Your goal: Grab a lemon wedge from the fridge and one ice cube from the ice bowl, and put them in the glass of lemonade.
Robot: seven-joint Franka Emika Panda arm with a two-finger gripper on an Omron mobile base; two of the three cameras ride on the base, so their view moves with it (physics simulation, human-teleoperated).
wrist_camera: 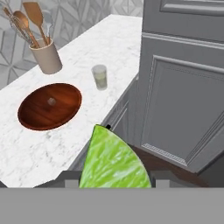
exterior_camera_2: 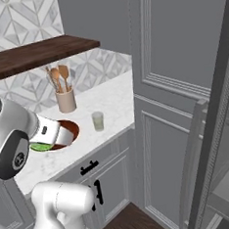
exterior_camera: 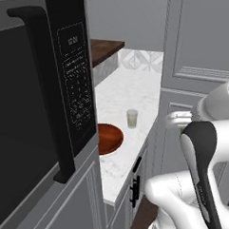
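Now the big marble counter [wrist_camera: 118,43] lies ahead of the gripper [wrist_camera: 114,181] and off to the left in the hand view, with the tall grey cabinet [wrist_camera: 183,87] on the right. On the counter sits the round brown ice bowl [wrist_camera: 50,106], and just past it, near the counter's front edge, stands the small glass [wrist_camera: 100,77] of pale lemonade. A beige crock [wrist_camera: 47,57] of wooden spoons stands behind the bowl. One tiny pale ice cube [wrist_camera: 52,101] rests in the middle of the bowl. The lemon wedge [wrist_camera: 114,162] is clamped between the fingers, with its pointed end toward the counter and its round side back at the hand. The glass is forward and a little left of that point, so I think the next move is to go that way and up over the rim. From the right base view, the arm is bent low, with the hand held out over the counter's front edge close to the bowl, and the green wedge [exterior_camera_2: 40,146] peeks out under it. The glass is well apart from the hand.
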